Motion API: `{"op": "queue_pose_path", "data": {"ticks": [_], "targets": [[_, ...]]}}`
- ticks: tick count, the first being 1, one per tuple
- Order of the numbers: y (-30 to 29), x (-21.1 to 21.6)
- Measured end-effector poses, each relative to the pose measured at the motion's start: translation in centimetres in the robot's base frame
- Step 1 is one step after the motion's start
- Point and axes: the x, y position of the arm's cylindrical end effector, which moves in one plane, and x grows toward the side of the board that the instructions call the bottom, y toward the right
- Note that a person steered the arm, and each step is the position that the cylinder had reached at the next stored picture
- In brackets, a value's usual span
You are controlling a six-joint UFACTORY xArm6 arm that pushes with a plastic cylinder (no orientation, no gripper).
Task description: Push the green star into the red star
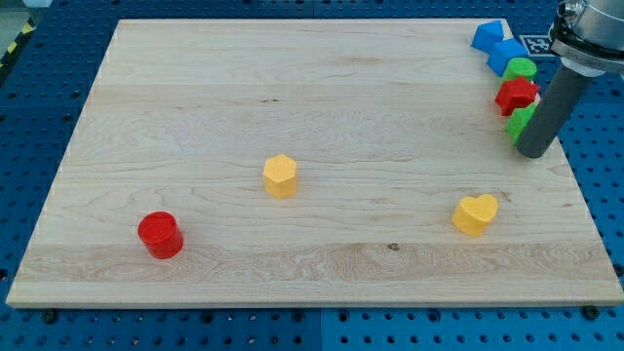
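Observation:
The red star [516,95] sits near the board's right edge at the view's upper right. A green block [521,122], likely the green star, lies just below it, touching it and partly hidden by my rod. My tip [532,153] rests on the board just below and to the right of that green block, against it. Another green block [523,68] sits just above the red star, touching it.
Two blue blocks [488,35] [507,53] lie above the green one at the top right corner. A yellow hexagon [280,176] is mid-board, a yellow heart [475,214] at lower right, a red cylinder [160,235] at lower left. The wooden board [312,263] lies on a blue perforated table.

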Motion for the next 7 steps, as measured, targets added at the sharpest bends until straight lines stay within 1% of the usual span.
{"op": "queue_pose_path", "data": {"ticks": [3,5,7], "targets": [[0.8,-0.9],[-1.8,-0.9],[-7.2,-0.9]]}}
